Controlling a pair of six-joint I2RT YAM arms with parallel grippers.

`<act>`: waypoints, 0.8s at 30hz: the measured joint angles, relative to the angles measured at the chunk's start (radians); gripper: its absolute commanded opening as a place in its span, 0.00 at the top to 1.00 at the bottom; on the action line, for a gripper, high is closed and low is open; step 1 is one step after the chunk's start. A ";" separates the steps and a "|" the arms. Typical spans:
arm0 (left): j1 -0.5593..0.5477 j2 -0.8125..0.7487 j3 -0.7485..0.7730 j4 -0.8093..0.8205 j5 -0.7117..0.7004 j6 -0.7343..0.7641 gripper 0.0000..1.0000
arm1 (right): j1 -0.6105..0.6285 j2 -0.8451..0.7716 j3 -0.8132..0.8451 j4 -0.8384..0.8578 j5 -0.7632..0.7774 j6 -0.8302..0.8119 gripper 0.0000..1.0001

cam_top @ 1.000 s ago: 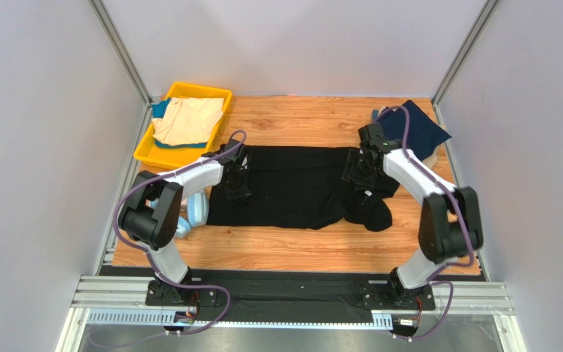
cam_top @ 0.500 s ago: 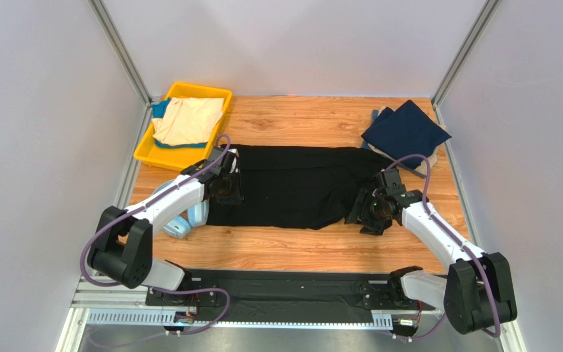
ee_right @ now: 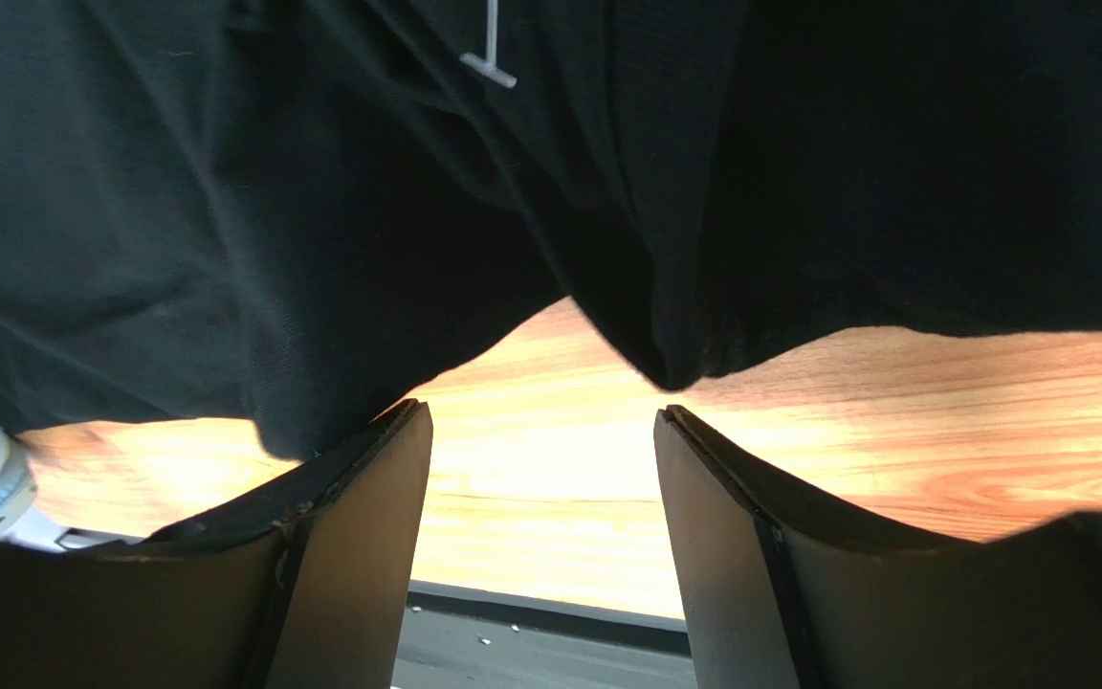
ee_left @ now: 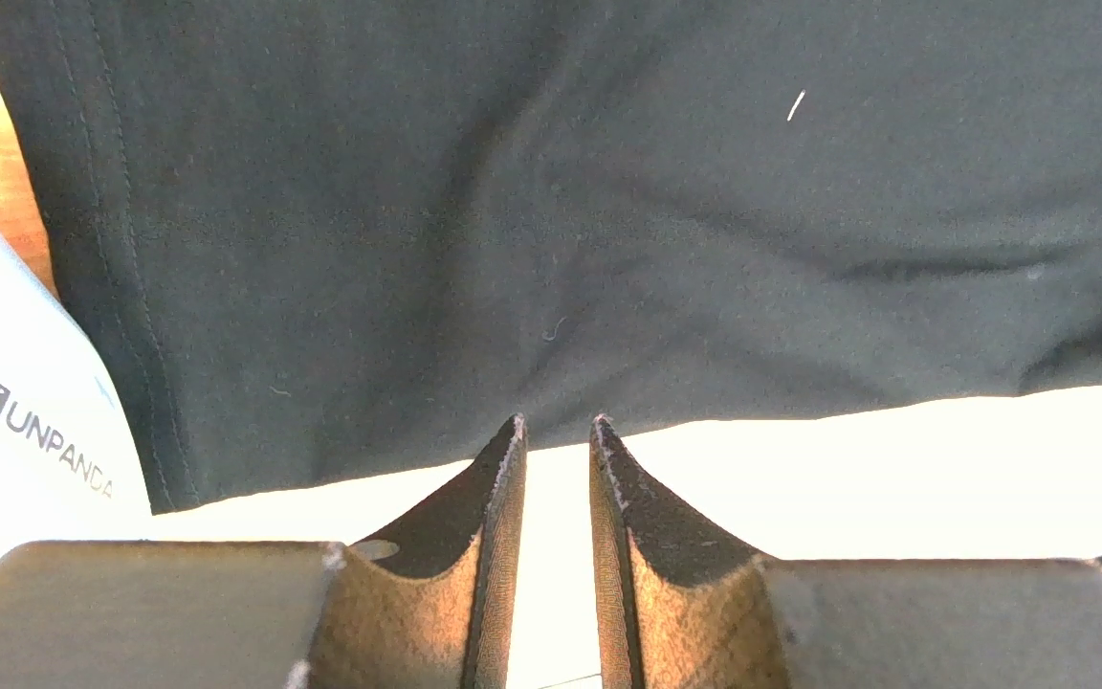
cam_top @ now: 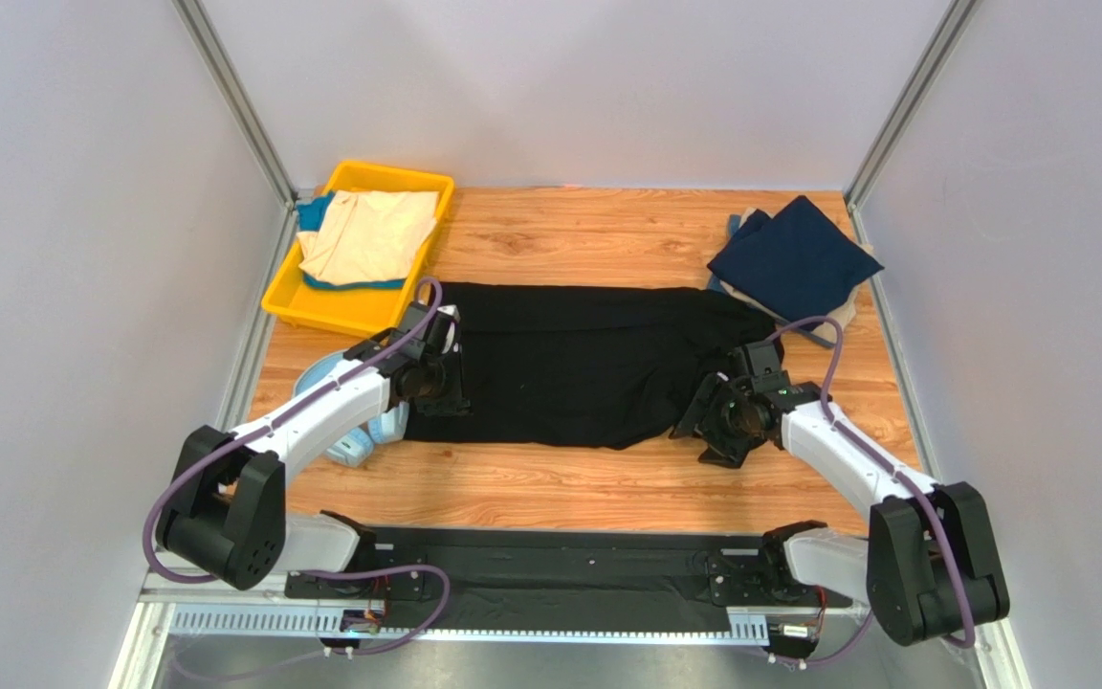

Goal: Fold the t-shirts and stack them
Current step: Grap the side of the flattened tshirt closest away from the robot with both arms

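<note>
You have the large black cloth t-shirt [cam_top: 586, 363] spread flat at the table's centre. Your left gripper [ee_left: 557, 438] sits at its near-left hem, fingers nearly together, holding nothing. Your right gripper [ee_right: 543, 431] sits at its near-right edge, fingers apart, empty.

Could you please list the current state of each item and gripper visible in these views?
black t-shirt: spread flat on the table, not yet folded, right end bunched.
navy t-shirt: folded, lying at the far right corner.
beige t-shirt: lying loosely in the yellow bin.
headphones: on the table, partly under the left arm.
left gripper: nearly shut, empty, at the shirt's near edge.
right gripper: open, empty, at the bunched end.
</note>
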 measured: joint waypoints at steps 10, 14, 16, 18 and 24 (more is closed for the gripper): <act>0.000 -0.004 -0.021 -0.004 0.021 -0.001 0.73 | 0.000 -0.420 -0.099 0.008 0.034 0.130 0.31; -0.003 -0.006 -0.023 -0.007 0.025 0.000 0.73 | 0.000 -0.554 -0.194 0.032 0.066 0.204 0.32; -0.006 -0.012 -0.023 -0.013 0.024 0.000 0.73 | 0.000 -0.532 -0.231 0.037 0.077 0.225 0.32; -0.010 -0.025 -0.023 -0.020 0.025 -0.003 0.73 | 0.000 -0.492 -0.242 0.030 0.080 0.232 0.32; -0.038 -0.086 -0.023 -0.032 0.024 -0.035 0.73 | 0.000 -0.465 -0.244 0.010 0.082 0.245 0.31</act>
